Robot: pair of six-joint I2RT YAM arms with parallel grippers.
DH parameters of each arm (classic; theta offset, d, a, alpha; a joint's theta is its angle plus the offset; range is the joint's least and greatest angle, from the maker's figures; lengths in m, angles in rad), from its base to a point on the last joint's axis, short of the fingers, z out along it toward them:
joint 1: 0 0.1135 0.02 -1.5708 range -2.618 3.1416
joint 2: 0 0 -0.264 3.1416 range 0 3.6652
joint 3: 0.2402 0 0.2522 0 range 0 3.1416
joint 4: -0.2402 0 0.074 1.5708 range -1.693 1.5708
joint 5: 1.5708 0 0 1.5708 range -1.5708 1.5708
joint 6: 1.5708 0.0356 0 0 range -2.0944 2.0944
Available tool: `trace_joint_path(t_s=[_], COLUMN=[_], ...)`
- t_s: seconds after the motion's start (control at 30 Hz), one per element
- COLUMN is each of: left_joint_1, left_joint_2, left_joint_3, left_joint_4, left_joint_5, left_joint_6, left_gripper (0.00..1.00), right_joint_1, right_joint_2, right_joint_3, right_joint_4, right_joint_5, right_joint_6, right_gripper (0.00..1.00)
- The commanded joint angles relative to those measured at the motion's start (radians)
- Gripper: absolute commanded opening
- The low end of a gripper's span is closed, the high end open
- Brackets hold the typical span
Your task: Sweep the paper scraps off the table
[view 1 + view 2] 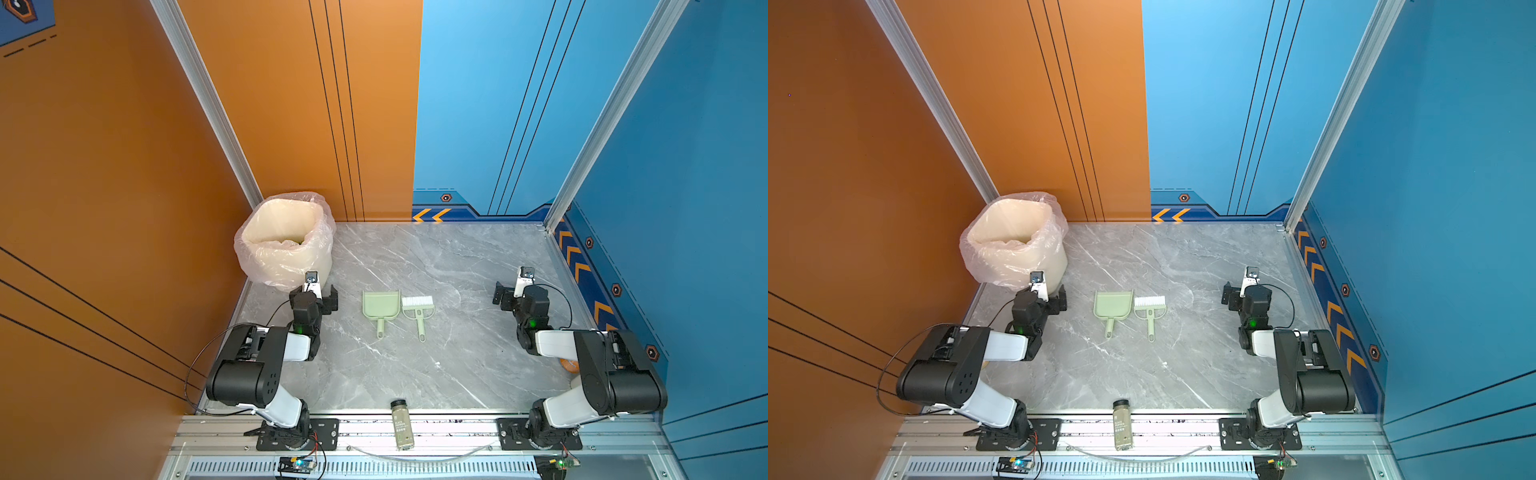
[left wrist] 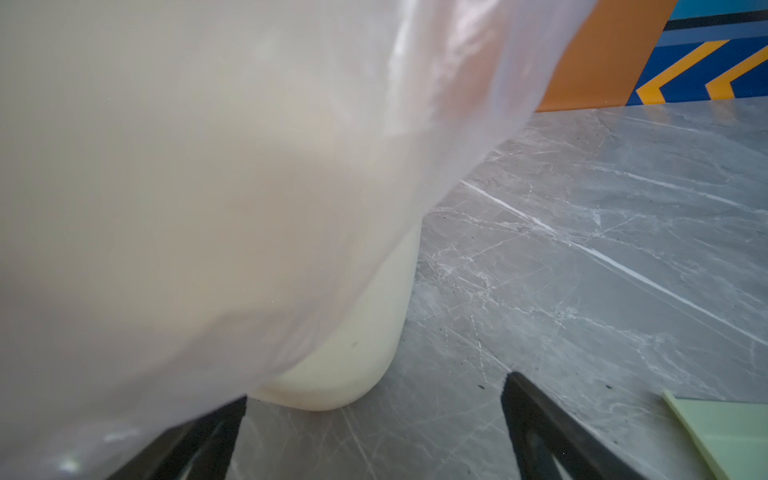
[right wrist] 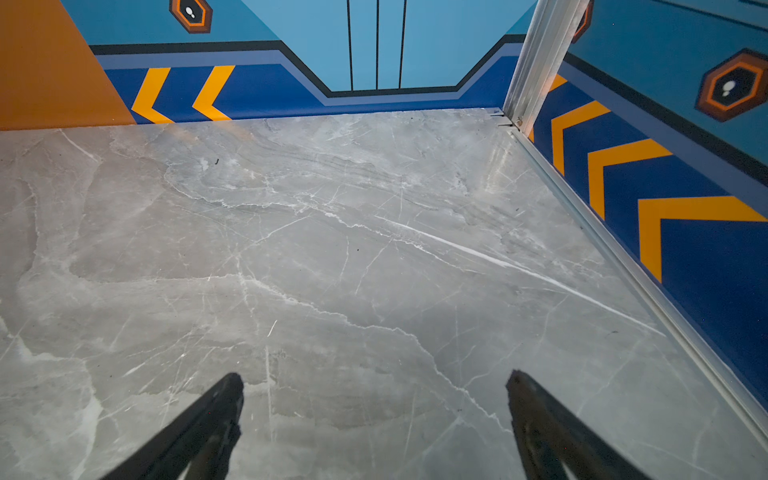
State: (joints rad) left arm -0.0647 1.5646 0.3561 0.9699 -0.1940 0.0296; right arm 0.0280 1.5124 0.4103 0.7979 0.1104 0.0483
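No paper scraps are being seen on the surface (image 1: 457,365). Dustpan (image 1: 380,305) is being left nearer left fingers (image 2: 532,419), brush (image 1: 417,309) nearer right fingers (image 3: 534,419), handles toward near edge. Both pairs are being held wide, empty.

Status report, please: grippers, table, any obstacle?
Left gripper, right gripper: jaws open, empty. No paper scraps seen on table. Dustpan, brush lie free. Nothing blocking.

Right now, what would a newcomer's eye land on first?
The pale green dustpan and brush lie side by side mid-table, between the open, empty left gripper and right gripper. A bag-lined bin stands in the far left corner, and no paper scraps show on the table.
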Motion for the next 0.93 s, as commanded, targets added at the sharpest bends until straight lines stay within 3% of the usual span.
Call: trace_joint_path(t_s=[0.0, 0.9], left_joint_1=[0.000, 0.025], left_joint_2=[-0.002, -0.003], left_joint_3=[0.011, 0.025], left_joint_4=[-0.026, -0.051], left_joint_5=[-0.015, 0.017], left_joint_6=[-0.004, -0.022], left_gripper=[0.98, 0.98], right_joint_1=[0.006, 0.006], right_joint_2=[0.012, 0.011], right_joint_3=[-0.012, -0.011], right_joint_4=[0.026, 0.026], right_joint_5=[0.015, 0.016], right_joint_6=[-0.002, -0.002], right_gripper=[1.00, 1.00])
